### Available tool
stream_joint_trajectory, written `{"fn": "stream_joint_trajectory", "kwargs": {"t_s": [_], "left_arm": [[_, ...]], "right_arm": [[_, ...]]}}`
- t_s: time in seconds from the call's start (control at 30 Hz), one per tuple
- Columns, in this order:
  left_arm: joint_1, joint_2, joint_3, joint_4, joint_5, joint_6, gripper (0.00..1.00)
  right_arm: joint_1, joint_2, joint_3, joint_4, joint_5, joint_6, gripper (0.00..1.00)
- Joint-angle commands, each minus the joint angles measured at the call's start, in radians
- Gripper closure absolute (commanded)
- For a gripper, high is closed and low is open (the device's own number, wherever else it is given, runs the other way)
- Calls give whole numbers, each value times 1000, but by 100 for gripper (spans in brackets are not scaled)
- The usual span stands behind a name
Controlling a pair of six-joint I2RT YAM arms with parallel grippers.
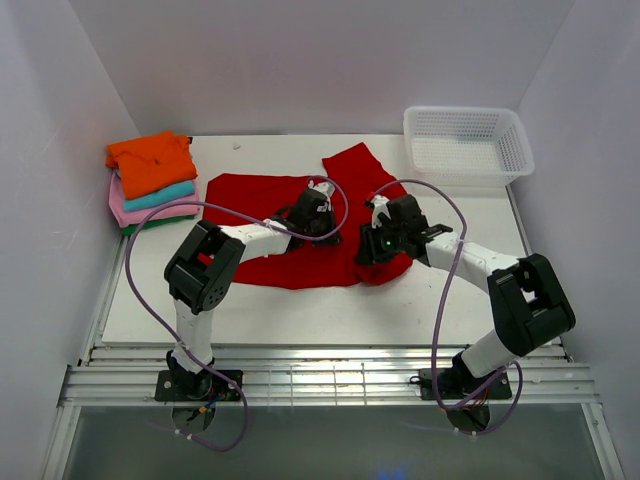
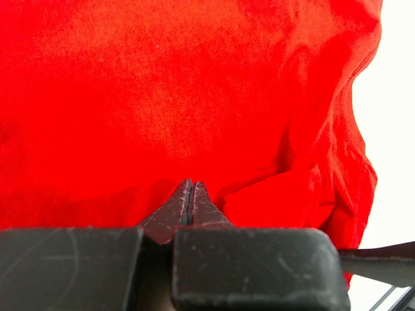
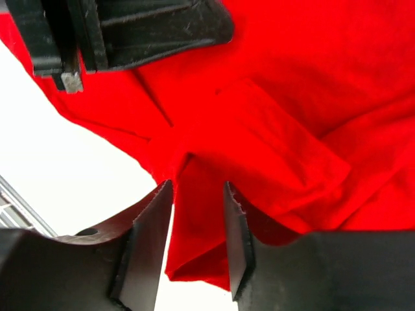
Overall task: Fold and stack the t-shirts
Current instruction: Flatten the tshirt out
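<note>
**Red tee spread out, both grippers sitting right on it**

So the red t-shirt [image 1: 250, 200] is lying open on the table [image 1: 300, 310], directly under both grippers. The left gripper [image 2: 189, 188] is clamped all the way closed, fingers flat against each other, with the tips down on the cloth around the middle of the shirt. From its wrist cam it's red fabric everywhere ahead, with a rumpled fold just right of the tips. Can't tell if a pinch of cloth is caught in there.

The right gripper [image 3: 196, 191] has its jaws parted. A folded-over edge of the shirt sits in the gap and just ahead of the fingers, and nothing looks squeezed. Bare table shows off to its left, and the other gripper is close by, up ahead of it.

Way off to the left of the left gripper there's a stack at the table edge: orange tee [image 1: 150, 160] on top, then teal tee [image 1: 165, 195], pink tee [image 1: 128, 210], and a dark green tee [image 1: 145, 228] peeking out underneath. The white mesh basket [image 1: 520, 145] sits behind the right gripper, well apart.
</note>
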Motion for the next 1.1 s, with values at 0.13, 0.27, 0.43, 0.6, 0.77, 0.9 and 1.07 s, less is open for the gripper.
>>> {"fn": "stream_joint_trajectory", "kwargs": {"t_s": [0.13,0.27,0.43,0.6,0.77,0.9,1.07], "left_arm": [[-3,-31,-14,-11,-40,17,100],[-3,-28,-11,-43,-63,22,100],[-3,-5,4,-66,-72,26,100],[-3,1,1,-68,-77,20,100],[-3,11,2,-74,-78,14,100],[-3,15,4,-78,-83,12,100],[-3,18,9,-83,-84,6,100]], "right_arm": [[9,84,73,23,-12,-18,55],[16,111,75,57,-37,-1,55],[30,127,95,69,-46,13,56],[47,125,110,60,-37,14,80],[67,116,100,12,-20,-5,92],[94,18,49,-17,24,-10,92],[121,-102,-14,-80,43,-2,92]]}}
